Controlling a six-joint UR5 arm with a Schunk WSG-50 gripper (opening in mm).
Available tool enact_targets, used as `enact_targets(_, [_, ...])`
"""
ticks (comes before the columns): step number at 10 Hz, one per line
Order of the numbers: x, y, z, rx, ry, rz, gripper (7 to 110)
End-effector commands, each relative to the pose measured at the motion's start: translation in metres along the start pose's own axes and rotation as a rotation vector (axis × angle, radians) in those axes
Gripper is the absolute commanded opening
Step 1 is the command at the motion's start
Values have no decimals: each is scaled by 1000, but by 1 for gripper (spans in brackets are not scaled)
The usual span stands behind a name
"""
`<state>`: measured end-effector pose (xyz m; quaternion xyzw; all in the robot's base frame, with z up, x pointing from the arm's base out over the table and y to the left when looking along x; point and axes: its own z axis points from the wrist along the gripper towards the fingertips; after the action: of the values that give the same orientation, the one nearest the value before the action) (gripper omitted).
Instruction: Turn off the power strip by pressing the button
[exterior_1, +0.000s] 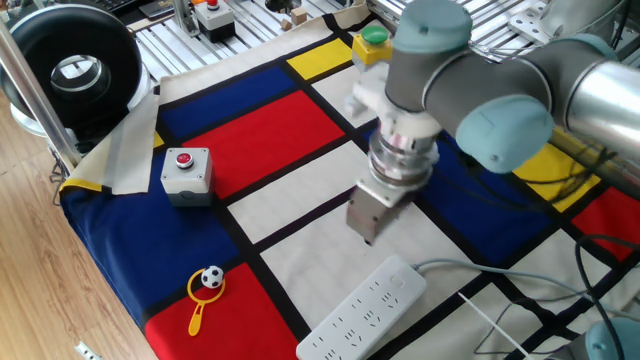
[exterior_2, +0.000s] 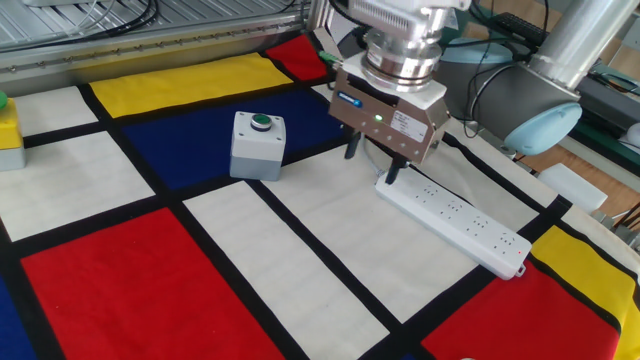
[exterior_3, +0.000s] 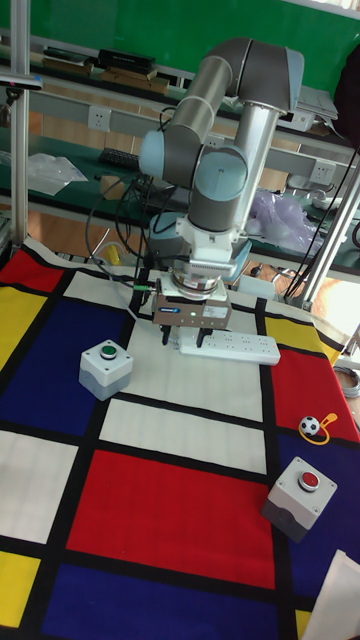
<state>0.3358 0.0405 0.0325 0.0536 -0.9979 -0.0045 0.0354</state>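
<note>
The power strip (exterior_2: 455, 218) (exterior_1: 365, 310) (exterior_3: 243, 346) lies flat on the white patch of the cloth, and its white cable (exterior_1: 470, 268) leaves from one end. My gripper (exterior_2: 372, 162) (exterior_3: 184, 340) (exterior_1: 368, 236) points down over that cable end. It is open, with a clear gap between its two dark fingers and nothing held. One fingertip (exterior_2: 392, 174) hangs just above the strip's end, and the other is off the strip over the cloth. I cannot make out the button on the white body.
A grey box with a green button (exterior_2: 257, 145) (exterior_3: 105, 367) stands left of the gripper. A grey box with a red button (exterior_1: 187, 172) (exterior_3: 298, 493) sits on the blue patch. A small football toy (exterior_1: 207, 285) lies near the cloth's edge. A yellow box (exterior_1: 372, 42) stands at the back.
</note>
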Motion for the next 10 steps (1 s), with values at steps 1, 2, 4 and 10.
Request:
enact_targets(1, [33,3,6,-13,58,41,66])
enact_targets(2, [39,2,4,-9,73,61,66])
enact_targets(4, [43,9,5,-24,80,82,66])
enact_targets(10, [41,9,18,3,41,100,66])
